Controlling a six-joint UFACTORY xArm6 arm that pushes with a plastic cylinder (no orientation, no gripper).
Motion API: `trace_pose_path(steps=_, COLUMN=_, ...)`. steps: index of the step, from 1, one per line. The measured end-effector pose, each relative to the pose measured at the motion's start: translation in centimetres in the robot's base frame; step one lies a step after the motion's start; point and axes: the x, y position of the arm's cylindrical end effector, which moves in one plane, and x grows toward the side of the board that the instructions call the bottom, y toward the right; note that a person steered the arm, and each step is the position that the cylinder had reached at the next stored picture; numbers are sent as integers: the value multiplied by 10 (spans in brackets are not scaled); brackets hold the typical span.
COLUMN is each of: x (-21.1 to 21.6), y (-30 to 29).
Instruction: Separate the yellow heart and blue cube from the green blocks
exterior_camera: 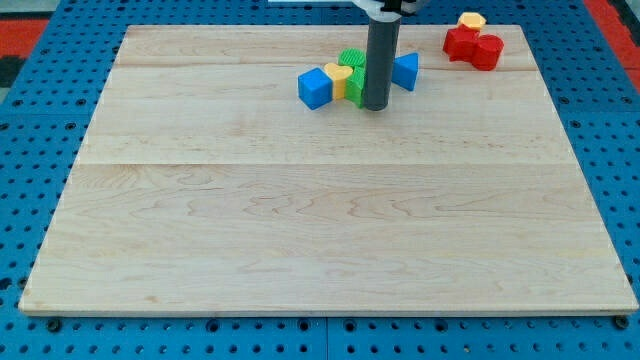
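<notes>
My tip (375, 106), a bare rod without jaws and holding nothing, touches the green blocks (354, 72); better to push the yellow heart (341, 78) and blue cube (314, 88) leftwards, slowly.

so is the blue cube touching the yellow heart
Yes, the blue cube sits right against the yellow heart on its left in the view, no gap showing between them.

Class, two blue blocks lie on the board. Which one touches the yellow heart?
The blue cube at the view's left of the cluster touches the yellow heart. The other blue block lies right of my tip, apart from it.
</notes>
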Motion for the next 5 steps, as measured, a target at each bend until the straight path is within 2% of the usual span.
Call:
trace_pose_path(steps=1, x=34, y=-26)
trace_pose_path(steps=2, x=41, y=-74)
trace_pose_path(steps=3, x=6, y=-130)
trace_pose_path(steps=4, x=-65, y=-130)
trace_pose_path(steps=5, x=-112, y=-80)
